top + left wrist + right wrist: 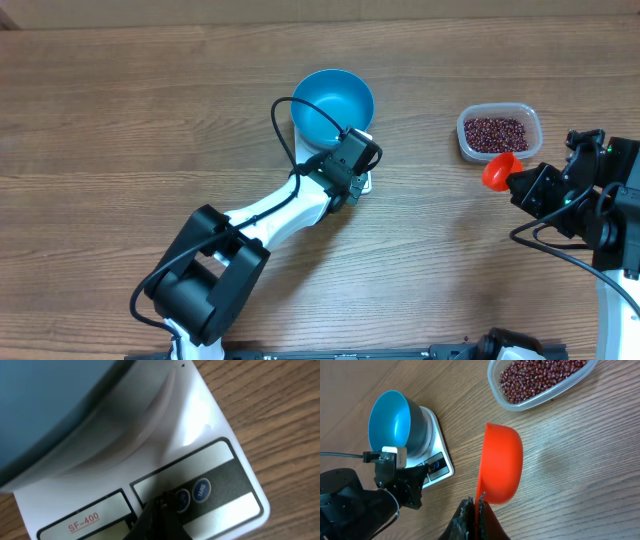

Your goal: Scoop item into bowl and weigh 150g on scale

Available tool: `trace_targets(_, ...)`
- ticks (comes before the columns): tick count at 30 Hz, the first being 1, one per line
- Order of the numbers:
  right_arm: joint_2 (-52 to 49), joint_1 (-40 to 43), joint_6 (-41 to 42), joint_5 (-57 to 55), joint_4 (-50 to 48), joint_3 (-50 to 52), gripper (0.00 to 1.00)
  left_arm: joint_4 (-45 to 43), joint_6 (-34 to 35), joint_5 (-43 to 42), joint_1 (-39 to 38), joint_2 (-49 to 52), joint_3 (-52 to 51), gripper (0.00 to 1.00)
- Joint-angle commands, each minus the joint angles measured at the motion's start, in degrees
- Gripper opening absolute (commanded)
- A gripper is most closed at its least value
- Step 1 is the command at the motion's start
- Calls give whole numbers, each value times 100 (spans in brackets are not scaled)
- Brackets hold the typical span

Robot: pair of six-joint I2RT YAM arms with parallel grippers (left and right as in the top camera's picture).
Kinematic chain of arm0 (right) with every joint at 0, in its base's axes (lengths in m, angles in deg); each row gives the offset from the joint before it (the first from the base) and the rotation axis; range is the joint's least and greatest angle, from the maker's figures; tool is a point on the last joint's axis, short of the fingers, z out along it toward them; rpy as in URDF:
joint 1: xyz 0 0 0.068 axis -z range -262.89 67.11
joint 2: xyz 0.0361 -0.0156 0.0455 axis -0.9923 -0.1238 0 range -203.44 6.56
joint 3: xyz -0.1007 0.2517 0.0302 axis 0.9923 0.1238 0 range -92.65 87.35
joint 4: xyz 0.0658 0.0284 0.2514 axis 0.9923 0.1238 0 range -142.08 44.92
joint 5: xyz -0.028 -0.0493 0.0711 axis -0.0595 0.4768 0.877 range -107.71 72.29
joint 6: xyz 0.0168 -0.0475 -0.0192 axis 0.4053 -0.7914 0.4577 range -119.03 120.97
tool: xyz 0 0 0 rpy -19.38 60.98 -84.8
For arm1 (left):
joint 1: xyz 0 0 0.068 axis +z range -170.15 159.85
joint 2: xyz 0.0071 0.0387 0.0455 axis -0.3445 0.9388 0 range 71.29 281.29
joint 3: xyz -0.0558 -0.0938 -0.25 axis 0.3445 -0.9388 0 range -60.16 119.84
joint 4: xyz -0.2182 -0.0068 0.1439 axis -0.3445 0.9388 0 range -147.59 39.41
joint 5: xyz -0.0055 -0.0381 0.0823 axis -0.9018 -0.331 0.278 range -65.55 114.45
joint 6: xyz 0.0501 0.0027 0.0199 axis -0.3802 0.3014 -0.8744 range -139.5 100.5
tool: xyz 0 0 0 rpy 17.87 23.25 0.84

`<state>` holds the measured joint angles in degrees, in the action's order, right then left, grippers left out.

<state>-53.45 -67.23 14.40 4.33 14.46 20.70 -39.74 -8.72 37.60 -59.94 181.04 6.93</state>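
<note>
Left gripper [161, 510] has its jaws pressed together on nothing. Its tip is at the front panel of the scale [200, 435], over the left of two round blue buttons [201, 490]; whether it touches cannot be told. Right gripper [475, 515] is clamped on the handle of an orange-red scoop [501, 462] at the right edge of the overhead frame, above the wooden tabletop [150, 100]. The scoop's rounded back faces the wrist camera, so its hollow is hidden.

The beans [495, 132] are small, glossy, dark red-brown grains. They lie loose in a clear rectangular plastic tub [520, 406] with rounded corners at the upper right, just beyond the scoop. They cover the tub's floor in a shallow heap.

The bowl [333, 100] is round, deep and bright blue, with a bare inside. It sits on the scale at the upper centre, well apart from the tub. The scale is flat and white, with red "SF-400" lettering [83, 521] on its front, and the bowl covers most of its platform.
</note>
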Motion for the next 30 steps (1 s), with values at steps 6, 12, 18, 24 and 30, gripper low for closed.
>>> trace_targets(6,20,17,-44,-61,20,-151,4,-68,103,205,-31,262,-39,4)
trace_targets(12,20,15,-44,-61,24,-151,4,39,101,181,-31,262,-39,4)
trace_targets(18,20,15,-44,-63,22,-151,4,476,42,-96,-35,57,197,4)
trace_targets(24,20,17,-44,-66,2,-151,4,1239,-55,-426,-37,-612,656,4)
trace_targets(30,20,15,-44,-63,-46,-151,4,1591,-426,-752,20,-1484,723,4)
